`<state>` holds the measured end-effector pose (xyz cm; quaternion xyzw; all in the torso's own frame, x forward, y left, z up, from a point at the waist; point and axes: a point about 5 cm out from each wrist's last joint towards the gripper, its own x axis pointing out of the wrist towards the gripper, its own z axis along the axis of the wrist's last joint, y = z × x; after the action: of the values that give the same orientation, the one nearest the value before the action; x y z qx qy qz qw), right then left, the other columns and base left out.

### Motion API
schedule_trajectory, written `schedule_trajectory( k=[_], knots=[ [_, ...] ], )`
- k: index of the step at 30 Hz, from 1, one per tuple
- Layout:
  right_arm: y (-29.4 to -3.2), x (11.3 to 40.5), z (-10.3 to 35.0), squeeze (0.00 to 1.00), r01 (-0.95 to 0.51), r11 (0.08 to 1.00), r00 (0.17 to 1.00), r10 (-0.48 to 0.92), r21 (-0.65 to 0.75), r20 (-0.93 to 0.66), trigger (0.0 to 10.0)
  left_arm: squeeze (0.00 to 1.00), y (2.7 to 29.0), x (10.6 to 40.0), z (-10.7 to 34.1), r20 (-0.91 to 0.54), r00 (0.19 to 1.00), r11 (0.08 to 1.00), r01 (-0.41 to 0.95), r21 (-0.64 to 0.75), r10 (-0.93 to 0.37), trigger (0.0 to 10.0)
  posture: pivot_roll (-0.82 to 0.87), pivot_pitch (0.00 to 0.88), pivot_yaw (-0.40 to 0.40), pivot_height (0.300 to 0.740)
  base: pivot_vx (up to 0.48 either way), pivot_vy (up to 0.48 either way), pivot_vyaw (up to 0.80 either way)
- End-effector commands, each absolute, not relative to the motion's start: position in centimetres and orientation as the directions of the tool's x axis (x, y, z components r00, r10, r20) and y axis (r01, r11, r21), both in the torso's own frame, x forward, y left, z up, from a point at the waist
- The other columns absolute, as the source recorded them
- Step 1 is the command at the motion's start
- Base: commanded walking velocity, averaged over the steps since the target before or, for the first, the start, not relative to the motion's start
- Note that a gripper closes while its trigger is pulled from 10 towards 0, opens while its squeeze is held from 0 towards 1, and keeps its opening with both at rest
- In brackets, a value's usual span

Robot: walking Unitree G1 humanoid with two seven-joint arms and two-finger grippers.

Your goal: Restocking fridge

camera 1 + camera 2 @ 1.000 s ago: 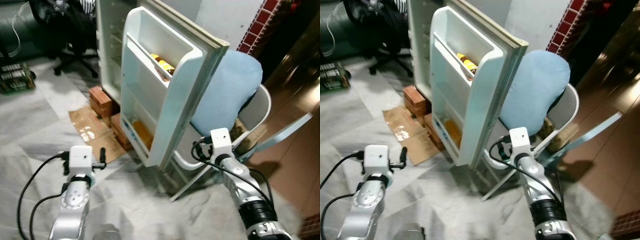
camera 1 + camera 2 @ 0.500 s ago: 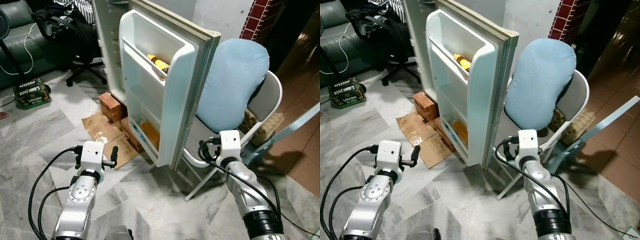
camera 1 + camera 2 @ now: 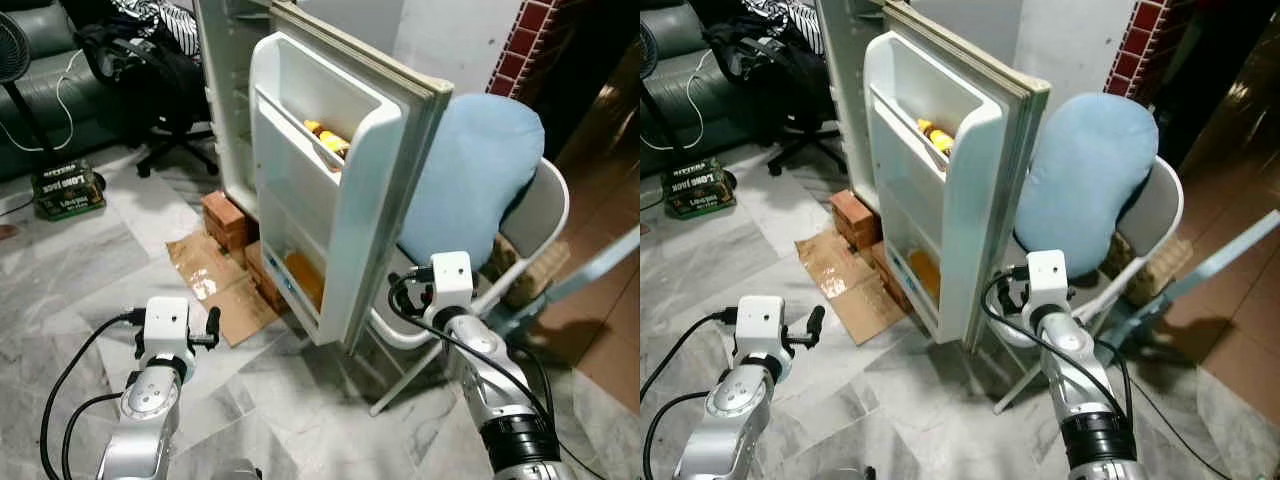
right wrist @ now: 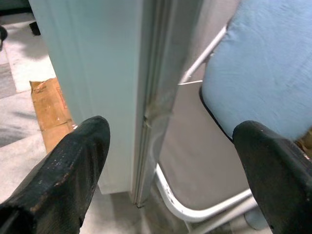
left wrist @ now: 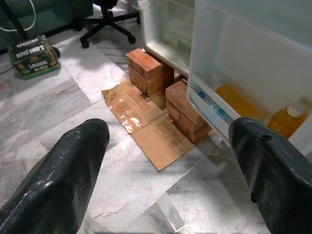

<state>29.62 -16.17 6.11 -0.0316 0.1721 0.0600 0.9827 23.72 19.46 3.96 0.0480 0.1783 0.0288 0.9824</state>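
standing before an open fridge door (image 3: 340, 190), orange bottles (image 5: 287, 119) on its lower shelf. left gripper (image 5: 165, 161) low over marble floor (image 3: 60, 270), fingers apart. right gripper (image 4: 170, 161) beside the door edge near a cushioned chair (image 3: 480, 180), fingers apart.

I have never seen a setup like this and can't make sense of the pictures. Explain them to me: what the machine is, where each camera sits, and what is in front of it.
This is a walking humanoid robot with two silver arms. Two pictures come from cameras on its head, looking down; two come from its wrists, looking along black fingers. The left gripper and the right gripper are both open and hold nothing. Ahead stands a fridge with its door swung open; the door shelves hold an orange bottle above and orange juice bottles below. The fridge rests on bricks, with flattened cardboard on the marble floor. Beside the door is a folding chair carrying a blue cushion.
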Motion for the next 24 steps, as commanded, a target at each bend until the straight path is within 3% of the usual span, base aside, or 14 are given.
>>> schedule_trajectory(
  k=[1,6,16,24],
  knots=[
    [-16.3,29.9,6.3,0.0,-0.126,0.991,0.936,0.101,-0.051,-0.337,10.0,0.0,19.5,23.8,4.3,-0.341,0.937,0.993,-0.047,0.106,0.081,10.0,0.02,0.0,-0.061,0.716,0.48,0.0,0.0],
    [-16.3,30.0,6.3,0.0,-0.125,0.991,0.936,0.1,-0.055,-0.336,10.0,0.0,19.4,23.9,4.2,-0.347,0.934,0.993,-0.043,0.112,0.079,10.0,0.02,0.0,-0.058,0.716,0.48,0.0,0.0],
    [-17.0,30.6,6.7,0.0,-0.093,0.99,0.946,0.056,-0.103,-0.319,10.0,0.0,20.2,23.4,3.5,-0.414,0.899,0.987,-0.101,0.124,0.144,10.0,0.03,0.0,-0.067,0.716,0.0,0.0,0.0],
    [-17.1,32.9,8.6,0.0,-0.021,0.997,0.971,0.003,-0.076,-0.238,10.0,0.0,21.9,21.5,0.9,-0.586,0.781,0.976,-0.153,0.154,0.215,10.0,0.06,0.0,-0.08,0.716,0.0,0.0,0.0]
  ],
)
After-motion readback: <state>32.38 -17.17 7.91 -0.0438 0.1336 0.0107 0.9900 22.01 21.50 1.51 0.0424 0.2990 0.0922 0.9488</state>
